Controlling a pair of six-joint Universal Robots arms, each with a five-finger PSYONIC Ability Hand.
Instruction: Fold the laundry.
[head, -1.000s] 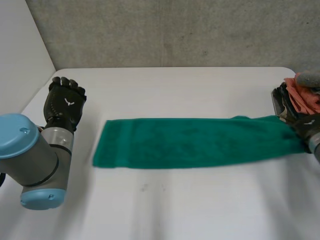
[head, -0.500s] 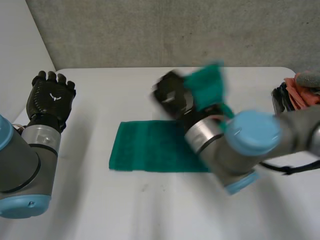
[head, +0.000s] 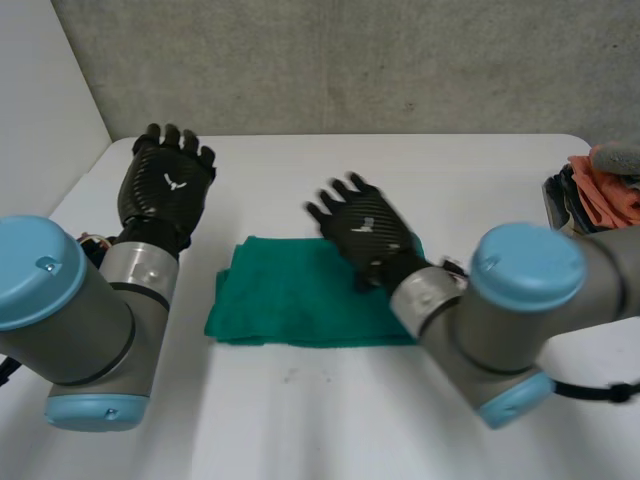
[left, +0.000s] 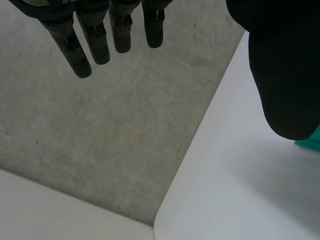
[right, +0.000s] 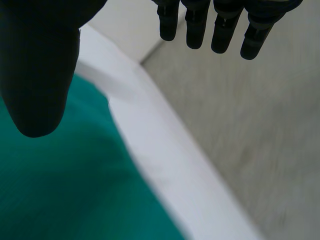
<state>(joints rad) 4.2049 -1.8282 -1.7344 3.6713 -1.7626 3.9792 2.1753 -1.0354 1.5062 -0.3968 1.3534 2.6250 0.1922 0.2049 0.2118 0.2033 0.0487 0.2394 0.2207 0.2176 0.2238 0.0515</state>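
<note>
Head view, folded green towel (head: 290, 300) under relaxed right hand (head: 368, 232), left hand (head: 165, 190) relaxed, nearby, apart.

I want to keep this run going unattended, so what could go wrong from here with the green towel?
1. The right hand is open over the green towel; if its fingers catch the cloth on leaving, it may drag out of shape.
2. The towel's edge nearest the left hand looks slanted and rumpled; another fold could lock that in.
3. The left hand is open beside the towel, so nothing pins it.
</note>
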